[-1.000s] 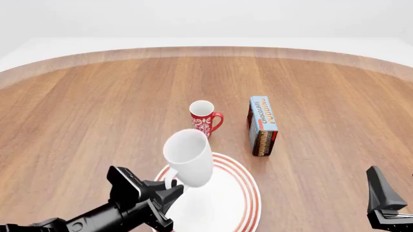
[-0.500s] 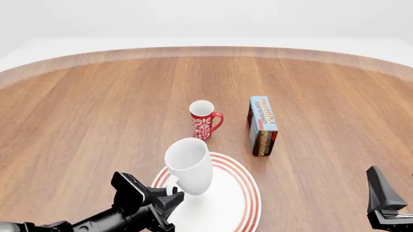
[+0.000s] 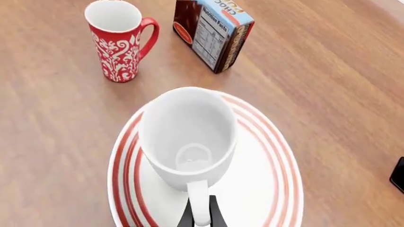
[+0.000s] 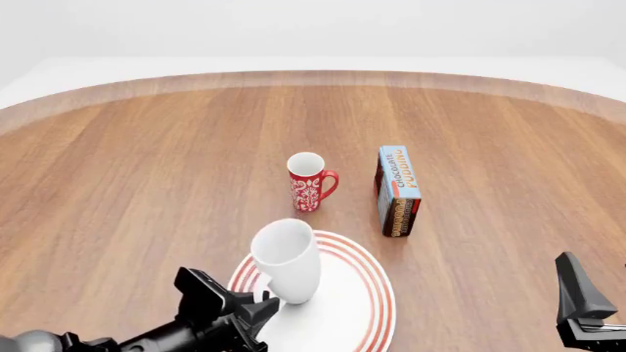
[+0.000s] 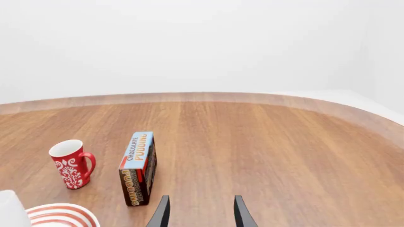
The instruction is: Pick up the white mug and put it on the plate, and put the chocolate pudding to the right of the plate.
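Observation:
The white mug (image 4: 286, 260) is upright over the middle of the red-ringed plate (image 4: 377, 293), low enough that I cannot tell if its base touches. My left gripper (image 4: 262, 302) is shut on the mug's loop handle (image 3: 198, 201), its dark fingers (image 3: 187, 218) either side of it. In the left wrist view the mug (image 3: 187, 135) is empty and centred on the plate (image 3: 277, 156). The chocolate pudding (image 4: 399, 191) box stands on edge beyond the plate, to its right. My right gripper (image 5: 200, 213) is open and empty near the table's front right (image 4: 577, 301).
A slim red mug with white pattern (image 4: 309, 181) stands beyond the plate, just left of the pudding box (image 5: 137, 168). Brown wooden table runs wide to the left and far side, with a curved far edge (image 4: 313, 77).
My left gripper has come down and back toward me with the white mug, bringing it lower over the plate. The right arm, red mug and pudding box have not moved.

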